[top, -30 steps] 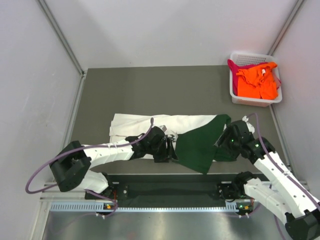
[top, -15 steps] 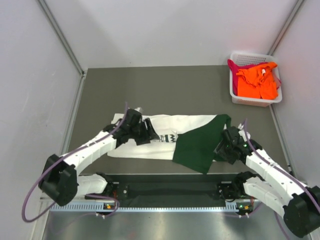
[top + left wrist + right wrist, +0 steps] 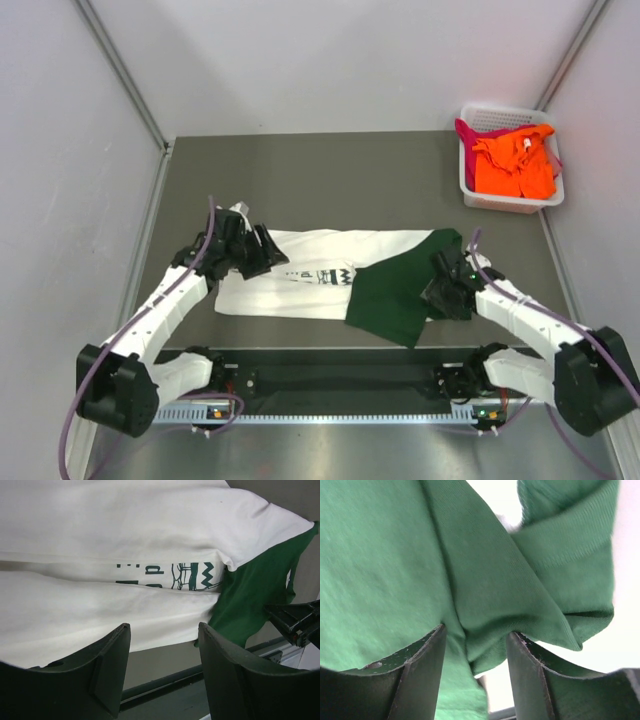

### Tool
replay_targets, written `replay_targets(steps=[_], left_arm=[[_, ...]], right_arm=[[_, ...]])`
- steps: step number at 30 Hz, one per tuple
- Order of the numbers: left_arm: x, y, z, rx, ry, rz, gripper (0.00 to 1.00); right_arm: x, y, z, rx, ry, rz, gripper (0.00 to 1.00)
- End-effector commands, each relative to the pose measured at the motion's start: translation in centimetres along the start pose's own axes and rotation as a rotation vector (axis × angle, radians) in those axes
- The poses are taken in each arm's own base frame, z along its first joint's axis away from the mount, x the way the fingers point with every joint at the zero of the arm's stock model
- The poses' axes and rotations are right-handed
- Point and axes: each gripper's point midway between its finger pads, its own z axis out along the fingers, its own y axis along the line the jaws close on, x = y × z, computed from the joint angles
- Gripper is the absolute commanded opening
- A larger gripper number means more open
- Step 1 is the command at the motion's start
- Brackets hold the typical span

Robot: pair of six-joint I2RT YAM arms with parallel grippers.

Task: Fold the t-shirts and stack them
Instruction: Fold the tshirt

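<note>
The white t-shirt lies folded lengthwise across the table, its dark green print showing and its dark green part spread at the right end. My left gripper is open and empty over the shirt's left end; in the left wrist view the white cloth lies beyond its fingers. My right gripper is at the green part's right edge. In the right wrist view its jaws stand apart with a bunched fold of green cloth between them.
A white lattice basket stands at the back right corner, holding an orange shirt and a magenta one. The table's near edge and a black rail run just below the shirt. Grey walls close in both sides.
My left arm has swung from the shirt's middle to its left end. My right gripper has moved down into the green cloth.
</note>
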Motion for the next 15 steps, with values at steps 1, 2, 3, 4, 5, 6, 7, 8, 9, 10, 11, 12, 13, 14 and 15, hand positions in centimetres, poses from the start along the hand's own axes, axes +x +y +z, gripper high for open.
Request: replay_targets(steps=[1,2,3,4,5,6,7,8,9,10,11,12,13,14,15], left_arm=[[-1.3,-0.4,-1.5,0.027,-0.035,0.018,0.61],[-1.3,-0.2,-1.6,0.029,-0.034,0.02,0.61],[-1.4,-0.1,-1.7,0.033,-0.035,0.016,0.61],[-1.7,0.1,-1.7,0.036,-0.042,0.01,0.61],[-1.7,0.3,-1.7,0.042,-0.038,0.005,0.61],[-1.5,0.1,-1.8,0.068,-0.021,0.001,0.61],[-1.5,0.2,-1.7,0.076,-0.019,-0.007,0.61],[-1.7,0.6,-1.8,0.077,-0.026,-0.017,0.61],[-1.8,0.7,-1.8,0.08,-0.032,-0.017,0.61],[-1.8,0.9,-1.9,0.076,-0.038,-0.016,0.61],[-1.8,1.1,-1.9,0.068,-0.045,-0.014,0.61],[-1.8,1.2,-2.0,0.063,-0.053,-0.01,0.61],[-2.0,1.4,-2.1,0.049,-0.063,-0.008,0.61],[-2.0,1.5,-2.2,0.045,-0.068,-0.006,0.61],[-2.0,1.6,-2.3,0.042,-0.074,-0.008,0.61]], right_arm=[[-2.2,2.5,1.9,-0.02,-0.087,0.002,0.51],[-2.4,2.5,2.5,0.014,-0.082,-0.015,0.51],[-2.9,2.9,2.7,0.02,-0.083,-0.019,0.51],[-4.2,4.5,2.6,-0.003,-0.1,-0.017,0.51],[-4.1,4.7,3.6,0.023,-0.071,-0.053,0.51],[-5.1,5.0,4.0,0.028,-0.063,-0.044,0.51],[-6.9,7.1,3.8,-0.007,-0.078,-0.04,0.5],[-7.1,7.3,5.1,0.021,-0.046,-0.068,0.49],[-8.3,7.8,5.5,0.027,-0.046,-0.054,0.48],[-10.9,10.8,5.1,-0.027,-0.08,-0.047,0.47],[-10.8,11.1,6.7,0.01,-0.039,-0.08,0.45],[-11.8,12.1,7.1,0.017,-0.035,-0.077,0.45],[-15.3,16.4,6.1,-0.06,-0.088,-0.083,0.44],[-15.1,17.7,8.4,-0.05,-0.042,-0.105,0.44],[-15.6,18.8,8.7,-0.041,-0.021,-0.115,0.44]])
